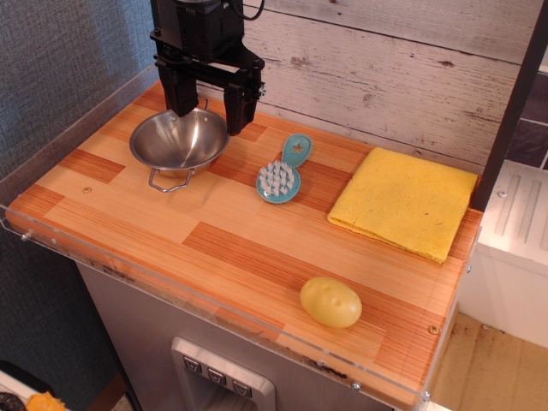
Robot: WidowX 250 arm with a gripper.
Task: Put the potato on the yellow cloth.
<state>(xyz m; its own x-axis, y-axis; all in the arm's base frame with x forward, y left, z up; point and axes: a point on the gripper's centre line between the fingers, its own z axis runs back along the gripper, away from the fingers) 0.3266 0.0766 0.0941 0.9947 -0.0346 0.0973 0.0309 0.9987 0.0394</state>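
The potato [330, 301] is a pale-yellow dimpled oval lying near the front right edge of the wooden table. The yellow cloth [404, 201] lies flat at the right back, apart from the potato. My gripper [210, 110] is black, at the back left, hanging over the far rim of the steel bowl [179, 139]. Its two fingers [240, 104] stand apart and hold nothing. It is far from both the potato and the cloth.
A teal brush [282, 175] with white bristles lies in the middle between bowl and cloth. A clear plastic rim [214, 301] edges the table front and left. A plank wall [385, 68] stands behind. A white cabinet [518, 248] is at the right.
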